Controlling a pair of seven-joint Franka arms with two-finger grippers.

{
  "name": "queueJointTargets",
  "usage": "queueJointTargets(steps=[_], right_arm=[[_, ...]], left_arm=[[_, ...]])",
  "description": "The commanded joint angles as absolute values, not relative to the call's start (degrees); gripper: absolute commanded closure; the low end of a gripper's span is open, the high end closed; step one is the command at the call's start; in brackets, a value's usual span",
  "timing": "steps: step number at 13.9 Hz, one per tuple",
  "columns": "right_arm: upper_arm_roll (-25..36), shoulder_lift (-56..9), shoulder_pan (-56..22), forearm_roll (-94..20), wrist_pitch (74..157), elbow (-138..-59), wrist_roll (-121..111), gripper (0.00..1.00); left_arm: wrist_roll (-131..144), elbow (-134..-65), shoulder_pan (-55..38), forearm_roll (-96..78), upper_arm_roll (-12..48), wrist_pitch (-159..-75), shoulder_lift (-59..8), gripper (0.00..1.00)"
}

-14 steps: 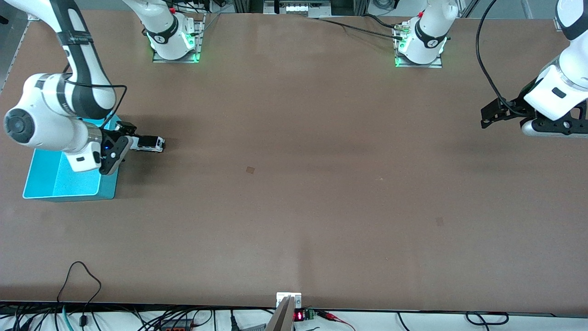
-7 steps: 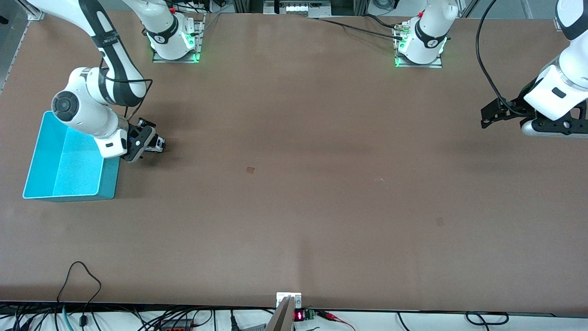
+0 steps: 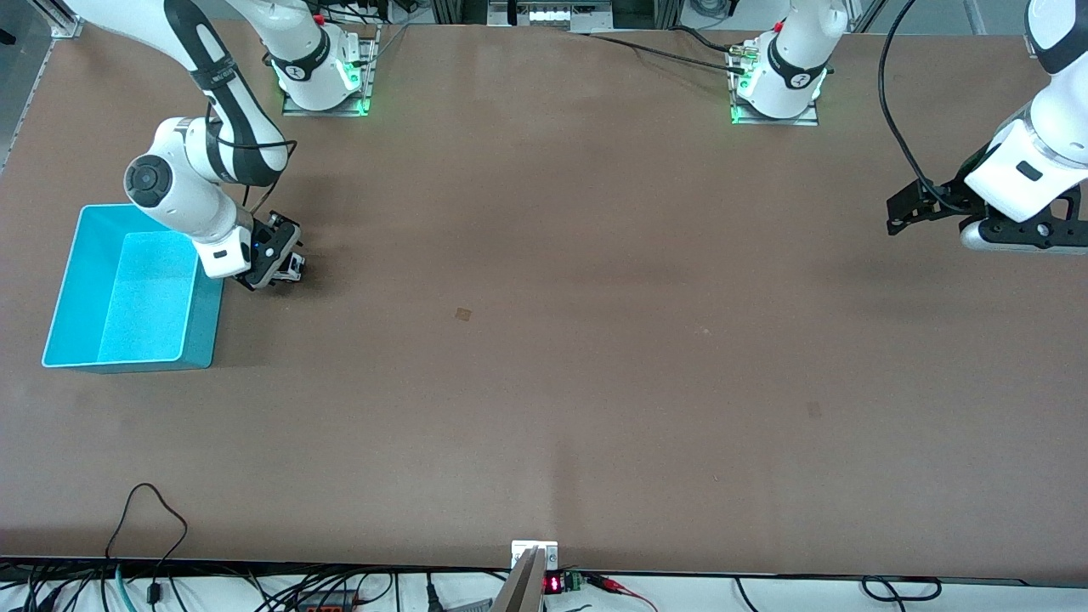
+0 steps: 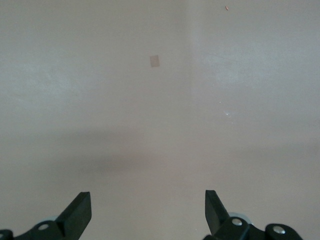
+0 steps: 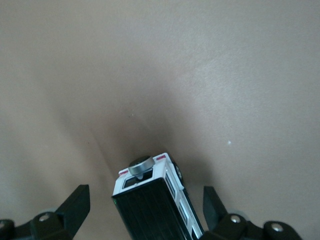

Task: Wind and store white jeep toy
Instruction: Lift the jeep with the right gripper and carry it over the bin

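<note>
Your right hand [image 3: 280, 270] is spread open low over the white jeep toy [image 5: 155, 200], which sits on the bench [image 3: 544, 340] between its fingers, untouched, just beside the cyan bin [image 3: 127, 289]. Your left hand [image 4: 147, 212] waits open, well apart.

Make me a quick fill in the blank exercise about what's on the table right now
1. The white jeep toy sits between the open fingers of the ____ gripper.
2. The jeep rests on the table beside the ____ bin.
3. The left gripper hangs open over bare ____.

Missing words: right; cyan; table
</note>
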State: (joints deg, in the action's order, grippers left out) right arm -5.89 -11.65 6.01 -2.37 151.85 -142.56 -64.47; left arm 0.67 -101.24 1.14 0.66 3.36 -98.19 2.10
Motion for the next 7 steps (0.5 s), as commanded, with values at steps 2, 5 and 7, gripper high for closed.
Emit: queueJointTargets(steps=[2, 5, 7], right_arm=[[-5.89, -12.74, 8.44, -2.81, 155.57, -143.70, -70.74, 0.08], [-5.89, -12.48, 8.44, -2.72, 155.57, -143.35, -71.98, 0.28], [-5.89, -12.48, 8.44, -2.72, 155.39, -143.35, -72.07, 0.48]], left_arm=[[0.62, -100.02, 1.05, -0.18, 3.60, -96.85, 2.20, 0.00], [0.62, -100.02, 1.14, 0.00, 3.60, -96.77, 2.20, 0.00], [0.62, -100.02, 1.05, -0.09, 3.60, -96.85, 2.20, 0.00]])
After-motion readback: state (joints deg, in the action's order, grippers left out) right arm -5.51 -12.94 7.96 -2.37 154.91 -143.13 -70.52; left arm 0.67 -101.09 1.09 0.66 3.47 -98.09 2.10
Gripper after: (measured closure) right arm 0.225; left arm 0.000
